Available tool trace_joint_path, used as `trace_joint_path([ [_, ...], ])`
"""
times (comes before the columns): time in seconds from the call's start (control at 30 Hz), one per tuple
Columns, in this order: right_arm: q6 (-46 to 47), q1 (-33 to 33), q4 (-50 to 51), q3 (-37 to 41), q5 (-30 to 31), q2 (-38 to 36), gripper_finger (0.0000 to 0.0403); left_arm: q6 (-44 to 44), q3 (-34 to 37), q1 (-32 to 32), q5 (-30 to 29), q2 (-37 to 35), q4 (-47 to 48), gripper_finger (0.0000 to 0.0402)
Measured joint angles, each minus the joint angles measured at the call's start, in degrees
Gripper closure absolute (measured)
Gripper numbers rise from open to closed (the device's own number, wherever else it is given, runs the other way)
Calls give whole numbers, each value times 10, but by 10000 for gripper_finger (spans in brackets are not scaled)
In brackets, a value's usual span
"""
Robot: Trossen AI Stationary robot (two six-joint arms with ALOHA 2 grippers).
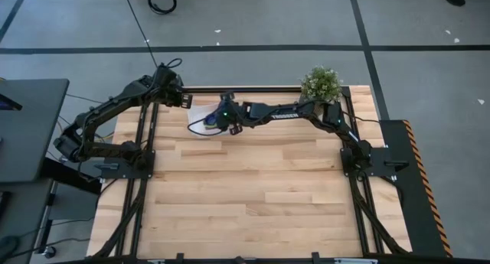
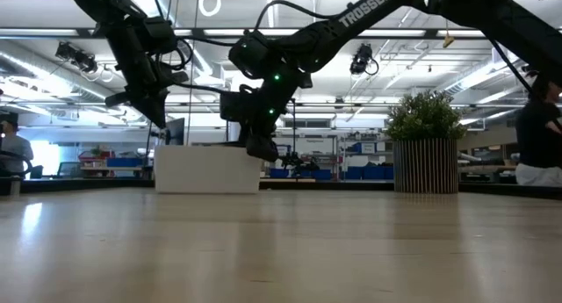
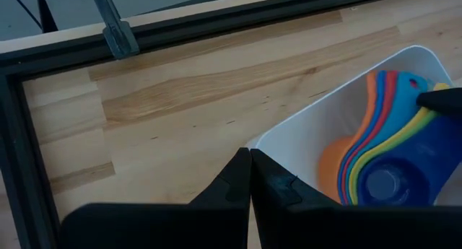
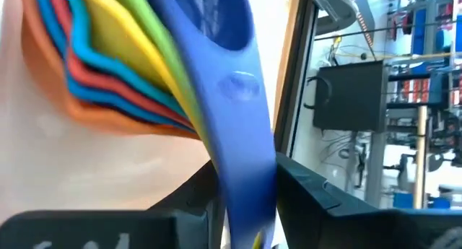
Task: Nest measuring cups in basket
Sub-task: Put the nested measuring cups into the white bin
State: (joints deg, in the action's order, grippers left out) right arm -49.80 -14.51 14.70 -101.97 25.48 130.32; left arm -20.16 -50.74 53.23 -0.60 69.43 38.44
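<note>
The white basket (image 3: 303,144) sits at the far edge of my desk (image 1: 253,195), left of the middle of that edge. Inside it my measuring cups (image 3: 382,141) lie stacked one in another: orange at the bottom, then dark blue, red, light blue, yellow and green, with a blue cup (image 4: 231,76) on top. Their flat handles fan out together toward one end of the basket. My right end effector (image 4: 242,206) reaches down into the basket from the right side. The long handle of the blue cup runs between its two fingers (image 4: 310,198). The fingers stand a little apart on either side of the handle, and I cannot tell if they press on it or are just loose around it. My left end effector (image 3: 249,178) hangs just outside the basket, on its left, above the bare wood. Its two fingers are pressed together and carry nothing. A brown pot with a green plant (image 1: 321,84) stands at the far right corner of the desk, well apart from the basket, and my right arm passes close by it. A black frame (image 3: 22,133) runs along the desk edge behind the basket. From low down, the basket shows as a plain white box (image 2: 206,169) and its wall hides the cups from that side. A person (image 2: 537,132) stands far off at the right of the room, and another person (image 2: 12,154) sits far off at the left.
</note>
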Motion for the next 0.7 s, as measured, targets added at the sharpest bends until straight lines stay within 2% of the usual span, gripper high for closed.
trace_joint_path([
  [0.23,-14,4,1,0,25,0,288,0,0,0,0,0,0,388],
  [0.43,-70,8,-2,0,93,0,288,4,0,0,0,0,0,388],
  [0.7,-78,15,-15,0,49,0,288,5,0,0,0,0,6,388],
])
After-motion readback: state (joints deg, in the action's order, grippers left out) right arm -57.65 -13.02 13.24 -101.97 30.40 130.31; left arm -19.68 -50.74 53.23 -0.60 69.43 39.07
